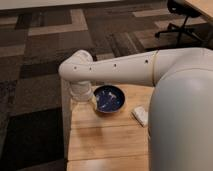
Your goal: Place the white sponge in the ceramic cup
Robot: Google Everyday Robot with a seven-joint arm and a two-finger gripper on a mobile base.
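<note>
Sponge pickup looks yet to start. Leftmost, the gripper hangs over the table's far corner, spread or pressed together I cannot tell. Next comes the bowl, then the white block lying flat on the wood. I see no cup. The arm must swing right and come down.

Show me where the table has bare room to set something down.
Bare: the near half of the wooden table, in front of the dark blue bowl and white sponge. Crowded: the far-left corner, where the gripper hangs down beside the bowl.
</note>
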